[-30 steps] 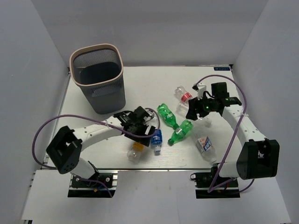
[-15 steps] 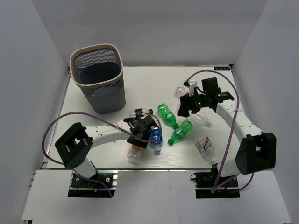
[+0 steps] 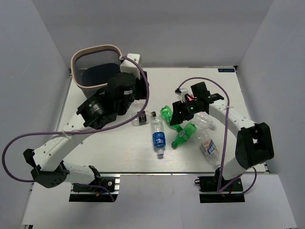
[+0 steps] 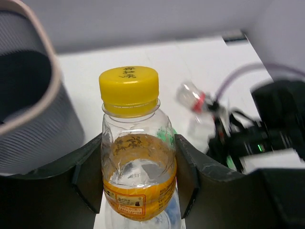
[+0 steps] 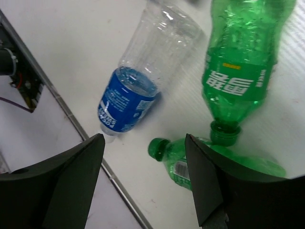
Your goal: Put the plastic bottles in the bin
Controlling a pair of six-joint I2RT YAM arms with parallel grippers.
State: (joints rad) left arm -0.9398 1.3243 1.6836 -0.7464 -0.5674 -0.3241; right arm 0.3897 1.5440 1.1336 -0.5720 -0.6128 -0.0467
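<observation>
While the left gripper (image 4: 138,183) clamped the yellow-capped bottle (image 4: 137,157) just right of the bin (image 4: 35,143), the right gripper (image 5: 143,164) hung spread wide over the green bottles (image 5: 238,81) and the blue-labelled bottle (image 5: 143,86) lying on the table (image 5: 71,52).

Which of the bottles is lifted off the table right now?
The yellow-capped, orange-labelled bottle, clamped in the left gripper beside the bin; the other bottles in view lie on the table.
</observation>
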